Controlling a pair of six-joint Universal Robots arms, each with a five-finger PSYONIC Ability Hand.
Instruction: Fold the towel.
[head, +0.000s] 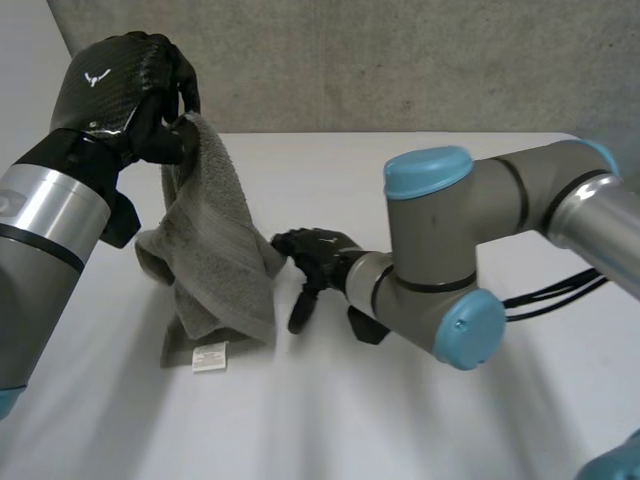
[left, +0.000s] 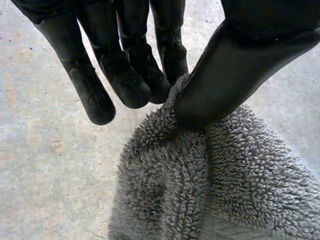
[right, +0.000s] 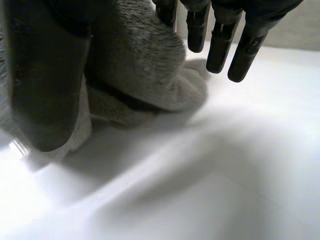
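Note:
A grey terry towel (head: 215, 250) hangs bunched from my left hand (head: 120, 85), which is raised above the table's left side. Its lower end rests on the table and shows a white label (head: 210, 358). In the left wrist view the thumb (left: 240, 75) presses a top edge of the towel (left: 225, 175) against the fingers, so the hand is shut on it. My right hand (head: 315, 260) sits low on the table just right of the towel's lower part. It is open, its straight fingers (right: 220, 45) reaching beside the towel (right: 145, 55).
The white table (head: 400, 420) stretches out in front and to the right. A grey wall (head: 400, 60) stands behind its far edge. My right arm's elbow (head: 440, 250) crosses the table's middle right.

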